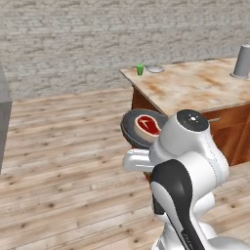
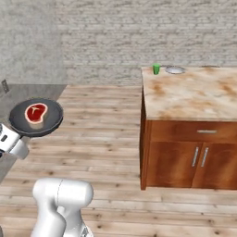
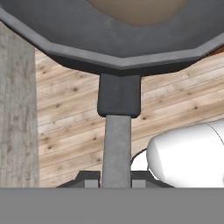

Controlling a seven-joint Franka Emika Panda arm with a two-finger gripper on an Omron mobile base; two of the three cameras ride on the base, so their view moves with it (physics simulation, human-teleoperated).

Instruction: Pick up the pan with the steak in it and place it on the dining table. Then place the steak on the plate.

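Note:
The black pan [image 2: 50, 121] hangs in the air over the wooden floor, left of the dining table [image 2: 194, 95]. In it lies the red steak [image 2: 36, 113], seen as well in the left base view as steak [image 1: 147, 125] in the pan [image 1: 130, 128]. My gripper [image 3: 116, 180] is shut on the pan's long handle [image 3: 117, 144], with the pan's rim [image 3: 118, 54] right ahead of the hand. The grey plate [image 2: 175, 70] rests at the far end of the table, as the plate [image 1: 155, 70] on the table [image 1: 195, 88] shows from the other side.
A green cup [image 2: 156, 69] stands beside the plate. A grey cylinder [image 1: 242, 61] stands on the table's right part. The table's wooden cabinet front [image 2: 190, 155] faces me. A grey block [image 1: 4, 122] rises at the left, and a brick wall lies behind.

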